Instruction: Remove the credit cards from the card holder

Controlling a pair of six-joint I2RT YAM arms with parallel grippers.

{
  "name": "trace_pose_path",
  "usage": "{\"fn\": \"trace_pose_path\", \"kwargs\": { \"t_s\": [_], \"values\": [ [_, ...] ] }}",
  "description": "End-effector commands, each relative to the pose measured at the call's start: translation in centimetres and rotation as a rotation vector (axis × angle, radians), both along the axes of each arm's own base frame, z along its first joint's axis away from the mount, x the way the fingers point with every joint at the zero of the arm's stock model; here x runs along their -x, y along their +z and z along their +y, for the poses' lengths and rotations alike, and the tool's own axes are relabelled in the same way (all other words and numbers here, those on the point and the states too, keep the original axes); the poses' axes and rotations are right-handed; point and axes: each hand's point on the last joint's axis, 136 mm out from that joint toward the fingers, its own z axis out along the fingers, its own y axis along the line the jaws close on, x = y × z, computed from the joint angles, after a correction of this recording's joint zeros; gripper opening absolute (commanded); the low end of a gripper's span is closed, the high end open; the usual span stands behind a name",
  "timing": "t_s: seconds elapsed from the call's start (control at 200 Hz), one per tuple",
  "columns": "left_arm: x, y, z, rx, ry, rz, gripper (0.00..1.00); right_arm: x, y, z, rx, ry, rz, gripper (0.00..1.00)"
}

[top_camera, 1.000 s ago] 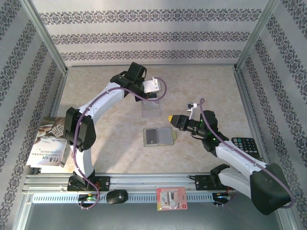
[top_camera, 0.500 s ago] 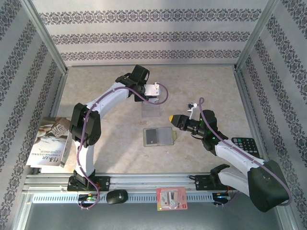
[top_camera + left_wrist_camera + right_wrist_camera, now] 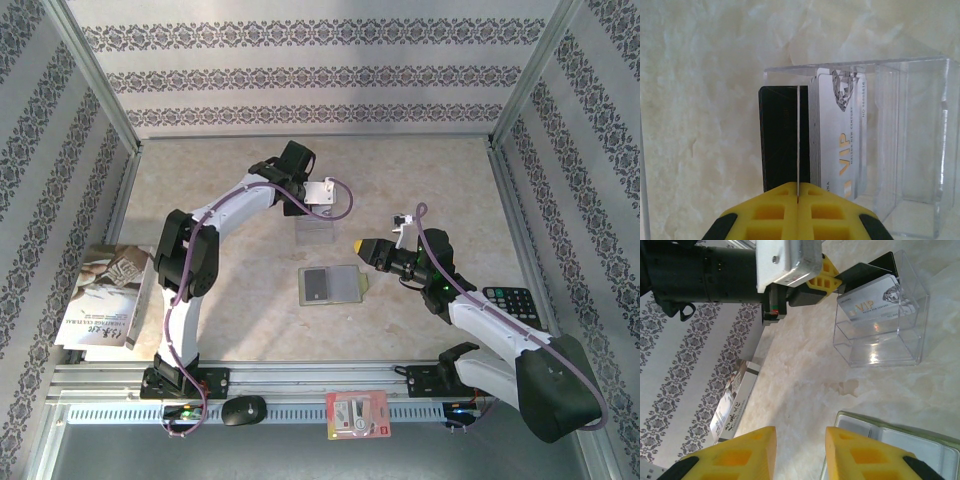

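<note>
The olive-green card holder (image 3: 345,287) lies open on the table, a dark credit card (image 3: 318,283) in its left pocket. Its greyish pockets (image 3: 900,450) show by my right fingers. My right gripper (image 3: 358,246) (image 3: 800,445) hangs open just off the holder's right edge, nothing between its fingers. My left gripper (image 3: 315,210) (image 3: 797,197) is shut on a thin card (image 3: 797,140) seen edge-on, black faces (image 3: 777,140) beside it, at the left end of a clear plastic box (image 3: 315,233) (image 3: 910,150). A stack with a silver VIP card (image 3: 840,145) (image 3: 872,302) stands in that box.
A booklet (image 3: 100,295) lies at the left wall and a black calculator (image 3: 512,303) at the right. On the front rail sit a black mouse (image 3: 243,410) and a red-and-white packet (image 3: 357,413). Metal frame posts border the table.
The left arm has lowered its gripper over the clear box. The right arm and the card holder have not moved.
</note>
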Motion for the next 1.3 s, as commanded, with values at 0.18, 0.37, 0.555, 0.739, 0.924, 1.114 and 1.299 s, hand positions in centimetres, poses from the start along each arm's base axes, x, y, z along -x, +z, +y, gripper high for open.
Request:
{"fn": "trace_pose_path", "kwargs": {
  "t_s": [0.18, 0.37, 0.555, 0.739, 0.924, 1.114, 1.299],
  "values": [
    [-1.9, 1.5, 0.0, 0.019, 0.030, -0.060, 0.00, -0.2, 0.0, -0.4, 0.007, -0.004, -0.019, 0.32],
    [-1.9, 1.1, 0.1, 0.014, 0.035, -0.048, 0.00, -0.2, -0.1, -0.4, 0.009, -0.004, -0.017, 0.32],
    [-1.9, 0.7, 0.3, 0.010, 0.043, -0.038, 0.00, -0.1, 0.0, -0.5, 0.007, -0.006, -0.018, 0.32],
    [-1.8, 0.6, 0.4, 0.011, 0.054, -0.038, 0.00, -0.1, -0.1, -0.5, 0.006, -0.008, -0.016, 0.33],
    [-2.4, 0.7, 0.6, 0.006, 0.072, -0.079, 0.28, -0.2, -0.1, -0.5, 0.006, -0.007, -0.016, 0.33],
    [-3.7, 1.5, 1.0, 0.012, 0.116, -0.156, 0.42, -0.2, -0.1, -0.5, 0.005, -0.009, -0.014, 0.34],
    [-5.5, 5.7, 0.9, 0.098, 0.195, -0.285, 0.46, -0.1, 0.0, -0.5, 0.003, -0.007, -0.015, 0.35]
  ]
}}
